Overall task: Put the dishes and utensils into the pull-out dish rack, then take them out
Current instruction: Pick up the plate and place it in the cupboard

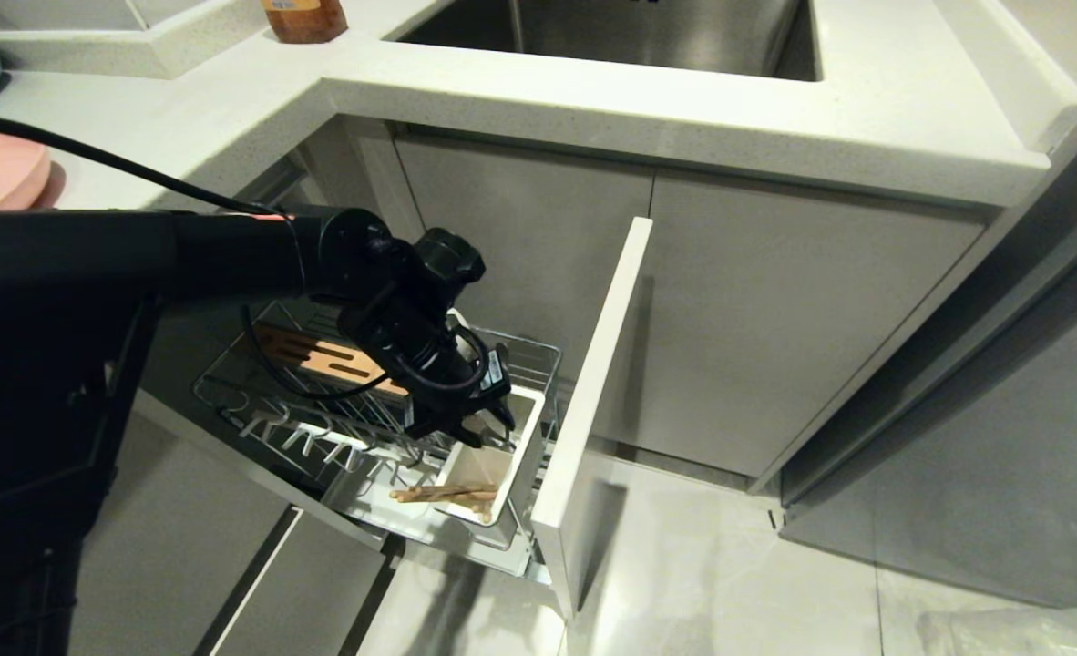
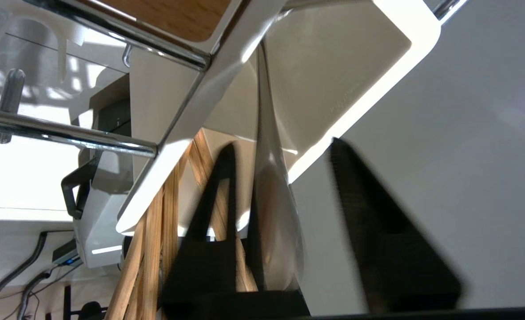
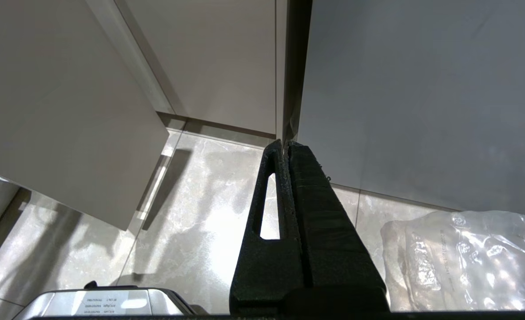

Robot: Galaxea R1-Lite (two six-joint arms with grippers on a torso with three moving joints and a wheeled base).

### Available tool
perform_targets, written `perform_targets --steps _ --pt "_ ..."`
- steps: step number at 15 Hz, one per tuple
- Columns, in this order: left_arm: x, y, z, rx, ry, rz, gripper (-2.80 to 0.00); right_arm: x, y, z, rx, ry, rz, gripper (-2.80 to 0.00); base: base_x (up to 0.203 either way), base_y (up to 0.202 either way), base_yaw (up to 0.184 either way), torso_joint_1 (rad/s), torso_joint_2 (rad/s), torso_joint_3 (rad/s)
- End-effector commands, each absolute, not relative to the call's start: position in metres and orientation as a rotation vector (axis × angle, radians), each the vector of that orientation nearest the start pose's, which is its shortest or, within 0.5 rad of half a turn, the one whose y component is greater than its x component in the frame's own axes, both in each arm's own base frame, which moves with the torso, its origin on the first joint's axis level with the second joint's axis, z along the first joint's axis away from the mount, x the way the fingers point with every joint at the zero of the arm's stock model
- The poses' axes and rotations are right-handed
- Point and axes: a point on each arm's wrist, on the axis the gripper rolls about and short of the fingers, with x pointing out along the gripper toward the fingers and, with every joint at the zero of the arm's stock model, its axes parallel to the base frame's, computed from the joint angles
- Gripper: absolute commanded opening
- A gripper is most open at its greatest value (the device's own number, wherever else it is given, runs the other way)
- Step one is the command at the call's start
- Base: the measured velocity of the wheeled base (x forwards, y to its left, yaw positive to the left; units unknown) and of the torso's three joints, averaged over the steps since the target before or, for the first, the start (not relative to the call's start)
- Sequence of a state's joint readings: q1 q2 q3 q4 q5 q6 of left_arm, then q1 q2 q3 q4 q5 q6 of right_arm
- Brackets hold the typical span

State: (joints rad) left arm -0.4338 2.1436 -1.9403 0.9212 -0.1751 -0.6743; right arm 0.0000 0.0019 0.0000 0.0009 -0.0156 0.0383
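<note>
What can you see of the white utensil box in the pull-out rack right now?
The white utensil box is a deep, open-topped rectangular tub of smooth plastic with rounded corners, standing upright at the rack's front corner, just behind the tall pale-grey front panel. Several wooden chopsticks lean out over its near rim, and a slim metal spoon stands inside it. The left pincer hangs over its opening, jaws apart on either side of the spoon.

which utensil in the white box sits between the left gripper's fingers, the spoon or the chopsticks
The metal spoon: it stands in the gap of the left gripper, inside the white utensil box. The wooden chopsticks lean off to one side, outside the fingers.
</note>
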Motion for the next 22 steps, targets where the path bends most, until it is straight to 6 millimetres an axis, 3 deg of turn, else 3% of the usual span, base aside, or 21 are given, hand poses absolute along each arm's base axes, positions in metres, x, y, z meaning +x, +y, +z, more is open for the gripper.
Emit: perform_targets --steps 1,7,13,14,22 --pt "0.352 -0.168 0.203 -0.443 1.252 -0.141 0.0 -0.023 0.0 0.075 0.038 0.003 -0.016 -2.8 0.0 0.0 0.0 0.0 0.0 0.0" --pt "0.337 -0.161 0.231 -0.464 1.189 -0.164 0.0 -0.023 0.0 0.075 0.038 0.005 -0.016 -2.8 0.0 0.0 0.0 0.0 0.0 0.0" --pt "0.303 -0.144 0.279 -0.486 1.086 -0.207 0.0 -0.023 0.0 0.075 0.038 0.004 -0.015 -2.8 0.0 0.0 0.0 0.0 0.0 0.0" --pt "0.296 -0.141 0.287 -0.488 1.067 -0.216 -2.8 -0.023 0.0 0.075 0.038 0.004 -0.015 -2.8 0.0 0.0 0.0 0.0 0.0 0.0" --pt "0.239 -0.114 0.343 -0.523 0.887 -0.275 -2.8 -0.022 0.0 0.075 0.038 0.006 -0.015 -2.8 0.0 0.0 0.0 0.0 0.0 0.0"
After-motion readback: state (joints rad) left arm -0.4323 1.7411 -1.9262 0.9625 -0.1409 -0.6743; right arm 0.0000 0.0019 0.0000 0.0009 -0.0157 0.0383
